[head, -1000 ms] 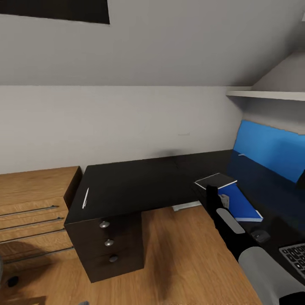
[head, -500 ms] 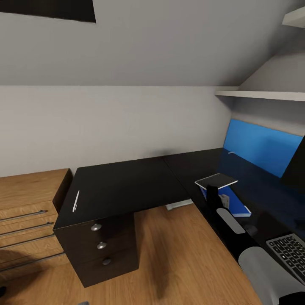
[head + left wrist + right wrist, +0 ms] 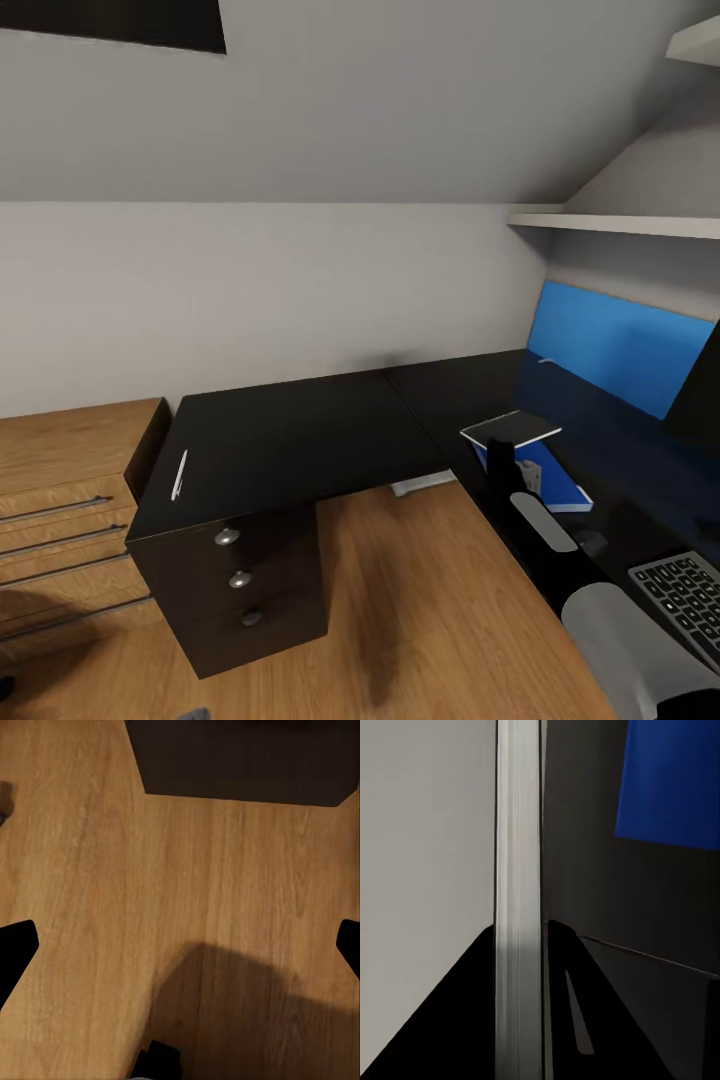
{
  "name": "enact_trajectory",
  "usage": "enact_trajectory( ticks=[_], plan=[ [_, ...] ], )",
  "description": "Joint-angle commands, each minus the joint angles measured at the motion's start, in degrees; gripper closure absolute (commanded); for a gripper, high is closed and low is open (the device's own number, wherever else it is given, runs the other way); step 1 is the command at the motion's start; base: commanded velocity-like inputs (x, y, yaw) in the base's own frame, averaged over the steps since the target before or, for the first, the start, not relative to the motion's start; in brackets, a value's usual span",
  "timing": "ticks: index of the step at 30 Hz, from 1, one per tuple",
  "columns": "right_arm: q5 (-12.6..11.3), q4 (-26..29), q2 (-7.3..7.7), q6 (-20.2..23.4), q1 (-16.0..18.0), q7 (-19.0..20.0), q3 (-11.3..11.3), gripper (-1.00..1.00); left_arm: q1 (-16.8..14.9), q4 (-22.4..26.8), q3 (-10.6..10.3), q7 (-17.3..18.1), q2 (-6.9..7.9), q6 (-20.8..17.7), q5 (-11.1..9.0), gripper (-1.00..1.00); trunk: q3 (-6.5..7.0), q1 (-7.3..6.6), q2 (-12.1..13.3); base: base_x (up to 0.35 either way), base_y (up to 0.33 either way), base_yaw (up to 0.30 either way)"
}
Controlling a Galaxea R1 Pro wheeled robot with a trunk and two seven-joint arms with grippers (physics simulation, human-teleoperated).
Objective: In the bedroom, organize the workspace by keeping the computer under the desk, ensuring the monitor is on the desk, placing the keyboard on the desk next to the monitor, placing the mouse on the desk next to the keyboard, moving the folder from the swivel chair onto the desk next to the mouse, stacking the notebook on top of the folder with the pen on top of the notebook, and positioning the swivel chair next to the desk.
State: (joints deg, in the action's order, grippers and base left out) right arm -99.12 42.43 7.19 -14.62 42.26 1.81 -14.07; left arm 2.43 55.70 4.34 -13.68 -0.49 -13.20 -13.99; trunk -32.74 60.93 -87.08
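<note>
Head view: the notebook [image 3: 511, 428] is held up by the right gripper [image 3: 505, 452], just above the blue folder [image 3: 545, 476] that lies on the desk [image 3: 290, 440]. In the right wrist view the thin edge of the notebook [image 3: 519, 907] is seen clamped between the two dark fingers [image 3: 457, 1012]. The left gripper [image 3: 180, 945] is spread apart over the wooden floor [image 3: 112, 855]. The keyboard [image 3: 690, 595] is seen at the near right. A white pen [image 3: 180, 474] lies at the far left of the desk. The notebook is judged light, thin and stiff; it should be gripped by its edge and laid flat on the folder.
</note>
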Motion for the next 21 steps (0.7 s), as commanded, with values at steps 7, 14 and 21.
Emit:
enact_trajectory(
  ticks=[7, 14, 21],
  plan=[
    [-0.4, -0.1, 0.18, -4.3, 0.0, -4.7, -0.3, 1.0, 0.0, 0.1, 0.0, -0.2, -0.08, 0.5, -0.6, -1.0, -0.05, 0.0, 0.0, 0.0, 0.0, 0.0],
    [-0.4, -0.2, 0.23, -5.3, 0.0, -5.4, -0.3, 1.0, 0.0, 0.1, 0.0, -0.2, -0.12, 0.5, -0.5, -1.0, -0.05, 0.0, 0.0, 0.0, 0.0, 0.0],
    [-0.3, -0.2, 0.2, -5.3, 0.0, -5.5, -0.3, 1.0, 0.0, 0.1, -0.4, -0.1, -0.12, 1.8, -0.5, -1.0, -0.05, 0.0, 0.0, 0.058, -0.054, 0.0]
  ],
)
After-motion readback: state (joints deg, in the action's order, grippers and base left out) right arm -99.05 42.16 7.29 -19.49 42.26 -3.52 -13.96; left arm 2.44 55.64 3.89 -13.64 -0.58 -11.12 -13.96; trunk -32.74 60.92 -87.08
